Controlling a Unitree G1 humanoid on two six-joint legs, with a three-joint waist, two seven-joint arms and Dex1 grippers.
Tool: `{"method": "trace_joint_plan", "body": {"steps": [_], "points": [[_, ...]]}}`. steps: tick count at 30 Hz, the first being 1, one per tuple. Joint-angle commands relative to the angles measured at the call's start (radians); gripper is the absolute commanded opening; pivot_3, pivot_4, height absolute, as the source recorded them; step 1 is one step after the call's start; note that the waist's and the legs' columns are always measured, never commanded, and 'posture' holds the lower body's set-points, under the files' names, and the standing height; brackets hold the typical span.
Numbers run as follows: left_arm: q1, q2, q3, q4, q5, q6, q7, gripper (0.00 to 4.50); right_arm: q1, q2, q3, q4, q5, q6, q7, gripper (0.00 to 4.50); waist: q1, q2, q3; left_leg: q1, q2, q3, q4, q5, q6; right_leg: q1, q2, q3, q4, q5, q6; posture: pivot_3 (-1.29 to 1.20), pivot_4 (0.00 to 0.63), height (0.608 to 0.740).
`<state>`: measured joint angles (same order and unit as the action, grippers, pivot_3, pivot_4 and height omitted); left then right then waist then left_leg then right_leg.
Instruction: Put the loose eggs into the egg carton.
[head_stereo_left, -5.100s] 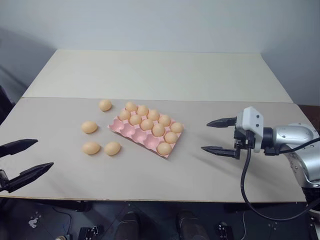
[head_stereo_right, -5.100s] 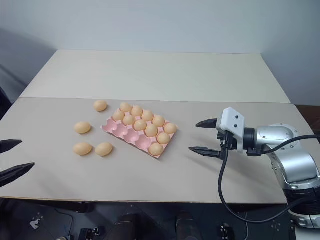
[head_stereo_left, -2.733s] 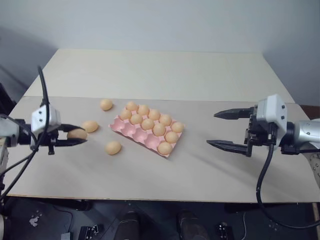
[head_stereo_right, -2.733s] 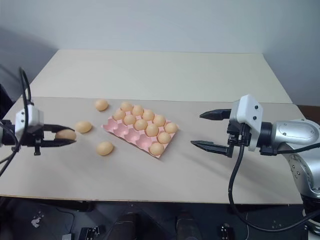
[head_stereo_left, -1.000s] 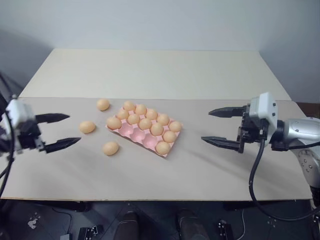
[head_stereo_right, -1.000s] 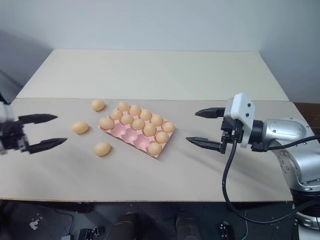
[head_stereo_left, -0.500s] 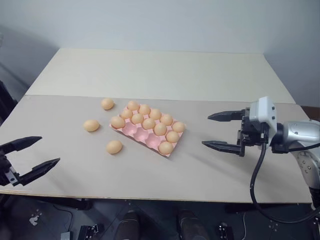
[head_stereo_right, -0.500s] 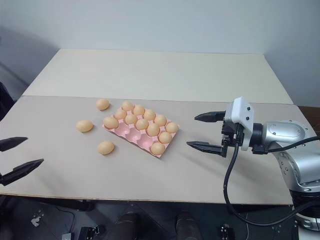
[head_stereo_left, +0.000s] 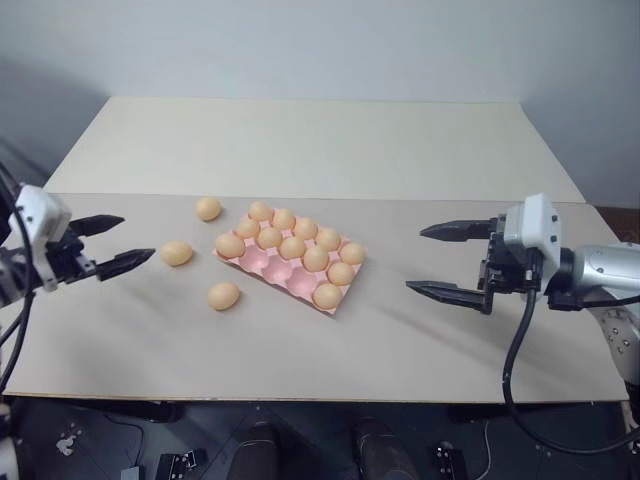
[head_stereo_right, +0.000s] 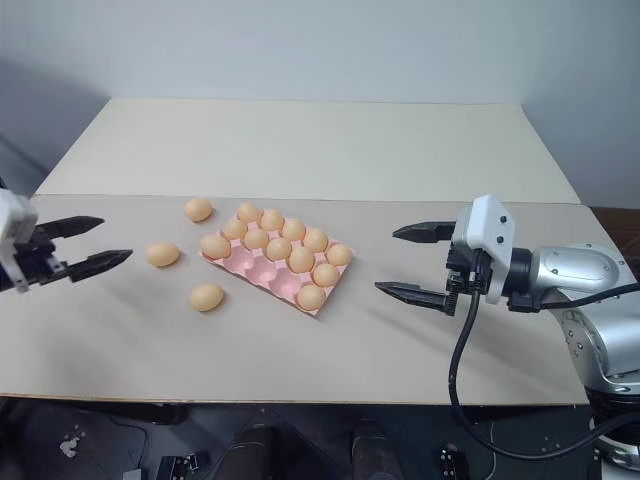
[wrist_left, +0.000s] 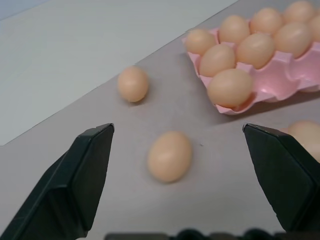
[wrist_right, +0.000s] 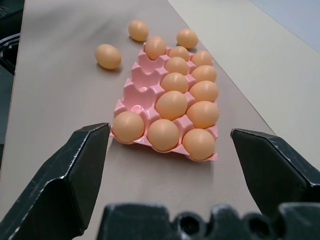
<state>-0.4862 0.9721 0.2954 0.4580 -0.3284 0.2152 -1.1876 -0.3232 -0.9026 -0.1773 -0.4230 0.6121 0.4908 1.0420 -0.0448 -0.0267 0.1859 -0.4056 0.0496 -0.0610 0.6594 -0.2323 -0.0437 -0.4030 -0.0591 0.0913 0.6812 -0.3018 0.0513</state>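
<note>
Three loose eggs lie on the table left of the egg carton: one at the back, one in the middle and one nearest me. The pink egg carton holds several eggs, and three cups in its near row are bare. My left gripper hovers open just left of the middle egg, holding nothing. In the left wrist view that egg lies ahead between the spread fingers. My right gripper stands open to the right of the carton, well apart from it.
The table is made of two boards with a seam running behind the carton. A black cable hangs from my right wrist near the front edge. A grey wall rises behind the far board.
One loose egg has gone into the carton's left corner cup since the earliest frames. In the last half second my left gripper came forward, open, towards the middle egg. The right gripper held still.
</note>
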Motion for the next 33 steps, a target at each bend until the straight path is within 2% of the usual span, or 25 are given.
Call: {"method": "trace_joint_plan", "body": {"steps": [1,6,11,20,28,33], "points": [[-0.098,-0.018,-0.063,0.149,0.060,-0.100,-0.018,4.47,0.004,-0.010,-0.044,-0.046,0.025,0.005,-0.013,4.50,-0.001,0.000,0.000,0.000,0.000,0.000,0.000,0.000,0.000,0.000,0.000,0.000,0.000,0.000,0.000,0.00,0.150,0.740],[-0.250,-0.062,-0.179,0.399,0.160,-0.232,-0.075,4.47,0.009,-0.014,-0.056,-0.061,0.036,0.015,-0.024,4.50,0.000,0.000,0.000,0.000,0.000,0.000,0.000,0.000,0.000,0.000,0.000,0.000,0.000,0.000,0.000,0.00,0.150,0.740],[-0.370,-0.100,-0.241,0.574,0.241,-0.316,-0.065,4.47,0.024,-0.022,-0.077,-0.080,0.047,0.025,-0.033,4.50,0.001,0.000,0.000,-0.001,-0.001,0.000,0.001,0.000,0.000,0.000,0.000,0.000,0.000,0.000,0.000,0.00,0.150,0.740],[-0.407,-0.144,-0.291,0.693,0.334,-0.399,0.002,4.47,0.049,-0.025,-0.109,-0.119,0.071,0.047,-0.059,4.50,0.001,0.000,0.000,-0.001,-0.001,-0.001,0.001,0.000,0.000,0.000,0.000,0.000,0.001,0.000,0.000,0.00,0.150,0.740],[-0.428,-0.147,-0.272,0.714,0.335,-0.400,0.025,1.95,0.039,-0.025,-0.104,-0.111,0.068,0.044,-0.065,4.50,0.000,0.000,0.000,-0.001,-0.001,-0.001,0.001,0.000,0.000,0.000,0.000,0.000,0.001,0.000,0.000,0.00,0.150,0.740],[-0.411,-0.116,-0.254,0.698,0.315,-0.392,-0.032,1.95,0.039,-0.018,-0.098,-0.107,0.064,0.039,-0.072,4.50,0.000,0.000,0.000,-0.001,-0.001,-0.001,0.001,0.000,0.000,0.000,0.000,0.000,0.001,0.000,0.000,0.00,0.150,0.740]]}}
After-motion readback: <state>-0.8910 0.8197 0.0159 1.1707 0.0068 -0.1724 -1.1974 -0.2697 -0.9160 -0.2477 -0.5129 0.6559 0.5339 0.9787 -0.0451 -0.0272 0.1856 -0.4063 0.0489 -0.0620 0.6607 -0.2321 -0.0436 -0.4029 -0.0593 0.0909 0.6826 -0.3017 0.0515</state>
